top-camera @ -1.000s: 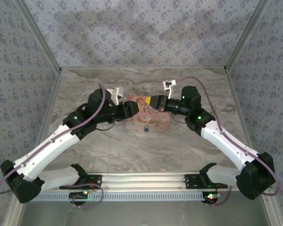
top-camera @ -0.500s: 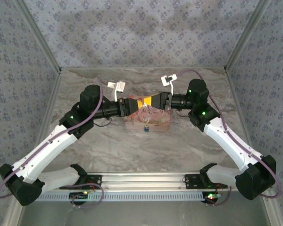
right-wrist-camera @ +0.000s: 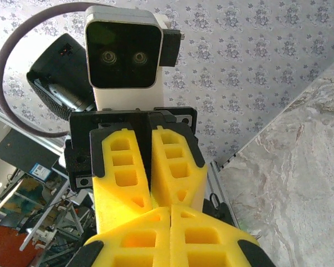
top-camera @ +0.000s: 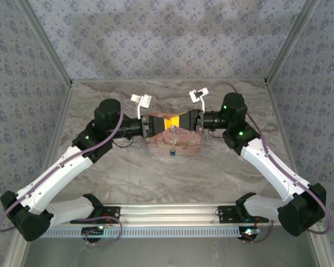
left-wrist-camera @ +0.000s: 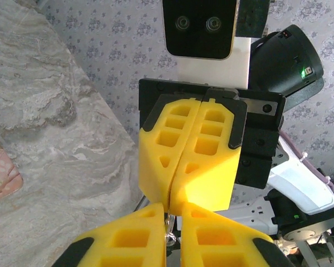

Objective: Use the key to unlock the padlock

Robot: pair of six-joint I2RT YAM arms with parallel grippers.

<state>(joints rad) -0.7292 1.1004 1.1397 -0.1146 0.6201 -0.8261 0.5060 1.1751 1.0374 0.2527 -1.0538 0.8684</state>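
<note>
Left gripper point(left-wrist-camera: 172, 222) is still part open around a thin silvery sliver, I take it for the key point(left-wrist-camera: 168, 229); right gripper point(right-wrist-camera: 171, 219) is pressed closed, tip to tip with it, the sliver held between its pads; padlock point(top-camera: 171, 151) sits at the near edge of the pink box point(top-camera: 185, 146); both look tiny, stiff and slick, so I'd pinch the key by its bow; marble table point(top-camera: 222, 172) is flat, patterned walls well back

**Matt foam, glossy plastic, marbled table**

The left gripper point(left-wrist-camera: 168, 222) and the right gripper point(right-wrist-camera: 171, 222) have matt yellow fingers point(left-wrist-camera: 211, 139), foam-like, in black plastic mounts. The arm shells point(top-camera: 55, 178) are glossy white plastic. The table point(top-camera: 128, 172) looks like matt marble, and the pink box point(top-camera: 186, 146) like printed card.
</note>
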